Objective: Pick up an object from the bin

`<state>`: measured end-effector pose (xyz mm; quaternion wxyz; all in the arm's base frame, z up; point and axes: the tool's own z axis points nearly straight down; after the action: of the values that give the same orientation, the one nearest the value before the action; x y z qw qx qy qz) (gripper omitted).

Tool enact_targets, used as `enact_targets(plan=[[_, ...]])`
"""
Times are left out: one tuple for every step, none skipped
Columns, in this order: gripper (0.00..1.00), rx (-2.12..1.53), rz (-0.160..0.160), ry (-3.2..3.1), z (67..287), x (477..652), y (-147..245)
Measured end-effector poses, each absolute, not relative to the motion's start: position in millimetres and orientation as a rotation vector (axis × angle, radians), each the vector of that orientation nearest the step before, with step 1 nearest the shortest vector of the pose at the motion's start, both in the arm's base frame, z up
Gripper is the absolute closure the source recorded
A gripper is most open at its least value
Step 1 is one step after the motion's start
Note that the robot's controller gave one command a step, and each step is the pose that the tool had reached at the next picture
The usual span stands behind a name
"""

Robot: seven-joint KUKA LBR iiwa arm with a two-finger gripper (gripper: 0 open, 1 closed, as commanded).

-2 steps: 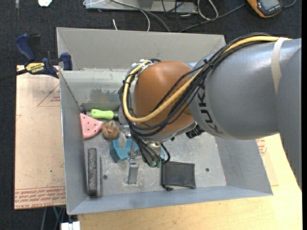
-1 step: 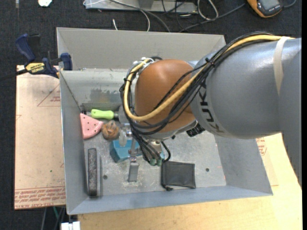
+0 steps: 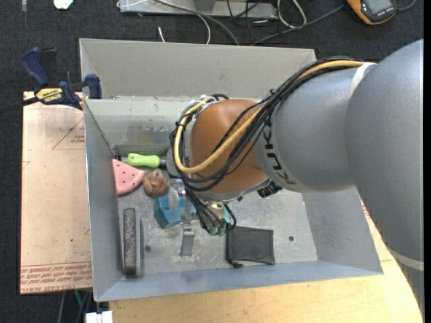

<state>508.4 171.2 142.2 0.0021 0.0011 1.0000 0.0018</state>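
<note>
My gripper [image 3: 186, 242] reaches down into the front middle of the bin, its upper part hidden under the orange cover. A small blue block [image 3: 166, 213] lies right beside it on the left, touching or nearly touching it. Just behind the blue block sits a brown rounded lump [image 3: 155, 182]. A black flat square pad [image 3: 250, 245] lies on the bin floor to the right of the gripper.
A pink wedge [image 3: 126, 177] and a green stick [image 3: 144, 159] lie at the back left. A long grey bar [image 3: 128, 241] rests along the left wall. The arm with its cables covers the bin's middle and right.
</note>
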Motion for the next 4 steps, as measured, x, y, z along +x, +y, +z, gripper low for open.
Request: enact_targets(plan=[[0.00, -0.219, 0.011, 3.120, 98.1, 558.5, 146.6], [0.00, -0.086, 0.007, 3.135, 77.8, 577.5, 131.2], [0.00, 0.052, 0.007, 3.136, 69.3, 597.3, 142.6], [0.00, 0.114, 0.011, 3.133, 70.0, 589.5, 111.3]])
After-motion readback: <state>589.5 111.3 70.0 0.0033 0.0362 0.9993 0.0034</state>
